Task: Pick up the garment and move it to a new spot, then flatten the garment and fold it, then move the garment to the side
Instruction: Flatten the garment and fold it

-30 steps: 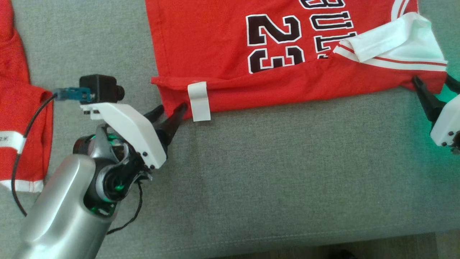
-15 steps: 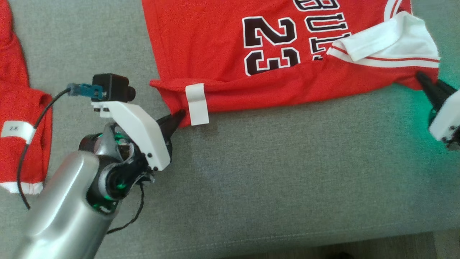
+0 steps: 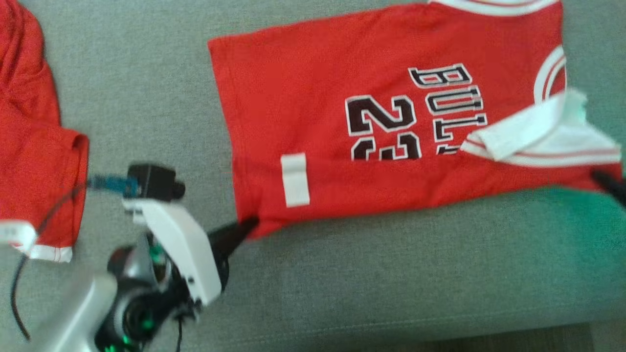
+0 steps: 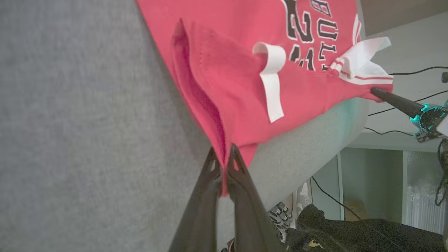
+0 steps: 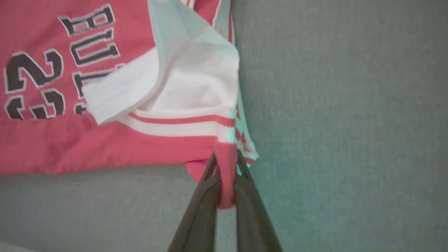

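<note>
Garment [image 3: 391, 122], a red jersey with black lettering, is being held spread on the grey cushion [image 3: 391, 283]. Its long axis is running left to right, with the hem at the left and the white armhole trim [image 3: 538, 132] at the right.

Its near edge is being gripped at both ends. The left gripper [image 3: 250, 225] is being clamped on the near-left hem corner. In the left wrist view its two fingers are drawn together, with a fold of red cloth pinched between the tips. The right gripper [image 3: 600, 177] is likewise being closed on the near-right corner, just below the white trim. The right wrist view shows red cloth squeezed between its tips.

Nearly the whole body of the garment is lying on the far side of both claws, whose fingers are pointing toward it. Each arm is being used on its own side, so neither is reaching across.

A white tag [image 3: 295, 179] is lying on the cloth just right of the left grip. A second red garment [image 3: 34, 146] is lying well apart at the far left.

The step in hand is being judged as flattening. Any coming pull or fold would be turning on this near edge, stretched between the two grips.
</note>
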You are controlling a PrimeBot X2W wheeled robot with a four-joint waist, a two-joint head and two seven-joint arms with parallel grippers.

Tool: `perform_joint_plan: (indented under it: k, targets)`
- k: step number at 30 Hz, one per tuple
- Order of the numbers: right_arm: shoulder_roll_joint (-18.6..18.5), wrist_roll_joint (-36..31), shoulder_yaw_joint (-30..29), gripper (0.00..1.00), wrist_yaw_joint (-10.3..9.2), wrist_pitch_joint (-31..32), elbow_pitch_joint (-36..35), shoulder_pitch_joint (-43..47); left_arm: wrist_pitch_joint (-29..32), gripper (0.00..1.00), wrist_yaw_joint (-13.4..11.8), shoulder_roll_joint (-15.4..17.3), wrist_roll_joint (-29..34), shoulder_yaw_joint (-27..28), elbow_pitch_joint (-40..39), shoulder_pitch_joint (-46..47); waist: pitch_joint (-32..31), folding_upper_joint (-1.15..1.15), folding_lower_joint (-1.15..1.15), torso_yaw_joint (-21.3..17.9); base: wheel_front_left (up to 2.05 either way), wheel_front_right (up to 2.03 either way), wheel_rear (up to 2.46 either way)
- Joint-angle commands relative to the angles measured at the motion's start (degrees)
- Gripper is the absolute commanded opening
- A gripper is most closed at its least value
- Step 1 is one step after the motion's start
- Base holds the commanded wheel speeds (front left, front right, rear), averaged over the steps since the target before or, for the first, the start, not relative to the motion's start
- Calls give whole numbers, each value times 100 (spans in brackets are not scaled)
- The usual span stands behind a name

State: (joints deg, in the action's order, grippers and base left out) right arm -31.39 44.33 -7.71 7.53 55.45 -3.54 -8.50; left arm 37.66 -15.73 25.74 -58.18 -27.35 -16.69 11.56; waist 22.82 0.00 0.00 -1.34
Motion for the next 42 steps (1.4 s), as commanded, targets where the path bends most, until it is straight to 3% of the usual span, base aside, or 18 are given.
perform_joint_plan:
  k: [1, 5, 6, 7, 9, 13, 18, 23, 27, 33, 42]
  targets:
    - [-271, 19, -17, 0, -4, 90, -293, 178, -84, 0, -38, 187, -20, 215, -239, -8, 6, 0, 0, 0, 0, 0, 0]
    - [-246, -179, 4, 0, -4, -13, -441, 553, -339, 0, -12, 169, 107, 133, -149, -353, 8, 0, 0, 16, 0, 0, 0]
    - [-236, -235, 56, 44, -4, -57, -463, 610, -414, 0, -19, 147, 159, 118, -107, -387, 0, 0, 0, 27, 0, 0, 0]
    - [-237, -280, 119, 100, -4, -98, -482, 656, -474, 26, -23, 122, 207, 96, -70, -405, -8, 0, 0, 34, 0, 0, 0]
    - [-212, -330, 154, 100, -4, -213, -488, 695, -593, 100, -30, 54, 294, 64, -19, -397, -23, 0, 0, 54, 0, 0, 0]
    - [-244, -363, 14, 100, -4, -438, -525, 608, -787, 100, -40, -30, 405, 105, 2, -288, -26, 0, 0, 98, 0, 0, 0]
    - [-370, -290, -321, 100, -4, -567, -715, 168, -912, 100, -82, 223, 757, 243, -155, -38, 88, 0, 0, 127, 0, 0, 0]
    - [-377, -735, -492, 100, -4, -772, -617, -1122, -875, 100, -217, 294, 1274, 307, -95, 944, 529, 0, 0, 310, 0, 0, 0]
    - [-263, -1194, -193, 100, -4, -746, -106, -2342, -868, 100, -213, -63, 1530, 200, 498, 2052, 974, 0, 0, 559, 0, 0, 0]
    - [-40, -1894, 316, 100, -4, -779, 974, -3832, -759, 100, 20, -521, 1748, -139, 1595, 3260, 1474, 0, 0, 817, 0, 0, 0]
    - [209, -2579, 483, 100, -4, -1095, 2494, -4934, -758, 100, 305, -889, 1777, -337, 2349, 4043, 1677, 0, 0, 1013, 0, 0, 0]
